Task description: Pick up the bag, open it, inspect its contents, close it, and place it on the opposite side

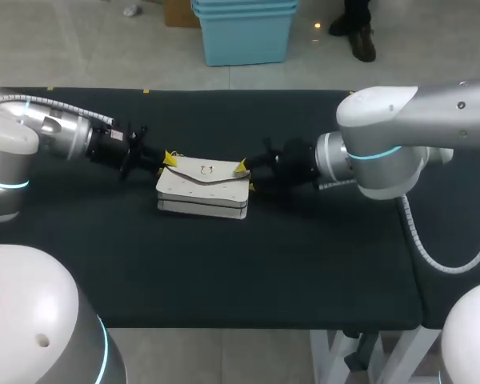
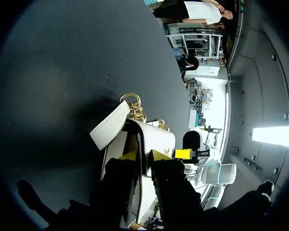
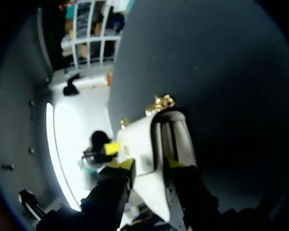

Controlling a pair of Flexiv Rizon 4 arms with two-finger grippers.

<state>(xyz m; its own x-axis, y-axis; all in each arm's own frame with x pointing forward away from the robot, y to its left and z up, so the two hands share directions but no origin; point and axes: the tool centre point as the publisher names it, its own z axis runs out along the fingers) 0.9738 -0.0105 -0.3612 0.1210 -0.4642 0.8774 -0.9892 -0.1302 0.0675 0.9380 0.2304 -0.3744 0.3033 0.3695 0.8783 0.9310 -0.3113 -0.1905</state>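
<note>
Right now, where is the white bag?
Head view: the white bag is centred on the table, held between the left gripper and the right gripper.

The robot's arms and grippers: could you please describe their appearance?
The left arm and right arm are rounded, silver-white, with cyan light rings. The right arm carries a white corrugated hose. The left gripper and right gripper are black with yellow tips.

the white bag [image 1: 204,190], with a gold clasp [image 1: 206,170] and gold chain [image 2: 135,109], sits level, flap shut and facing up, at the middle of the dark table [image 1: 224,272].
</note>
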